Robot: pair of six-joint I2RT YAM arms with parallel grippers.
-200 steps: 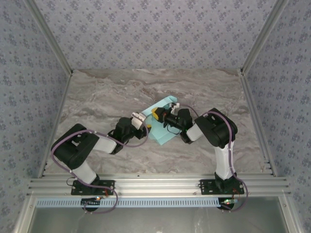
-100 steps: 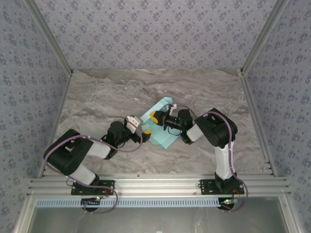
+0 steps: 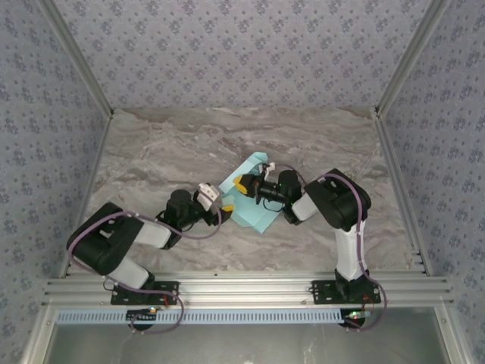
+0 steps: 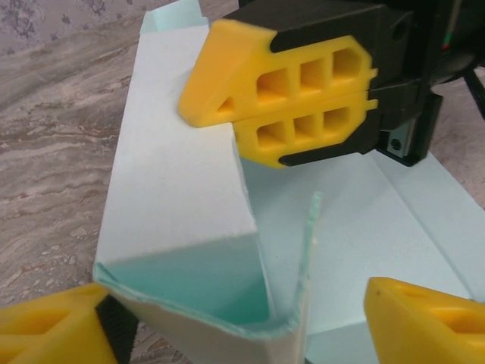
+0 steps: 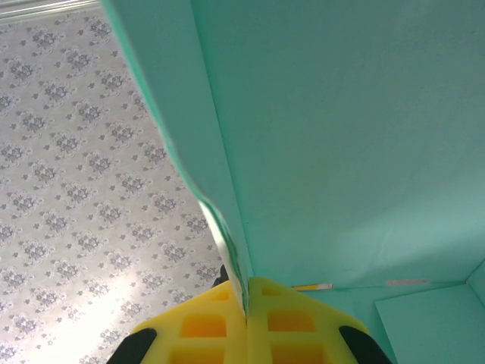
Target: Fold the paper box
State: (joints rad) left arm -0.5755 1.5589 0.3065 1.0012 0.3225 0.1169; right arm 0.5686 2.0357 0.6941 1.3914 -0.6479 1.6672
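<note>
Top view: the paper box (image 3: 254,211) lies mid-table (image 3: 151,152), its centre partly hidden under the right gripper. The left gripper (image 3: 220,201) is at its near-left edge and the right gripper (image 3: 241,184) is over it.

Left wrist: the left gripper stands wide apart either side of a raised corner, its fingers (image 4: 53,326) cut off by the frame. Contact cannot be made out. The right gripper's fingers meet at the wall's top edge.

Right wrist: the card edge runs between its closed fingers (image 5: 204,326), pinched.
</note>
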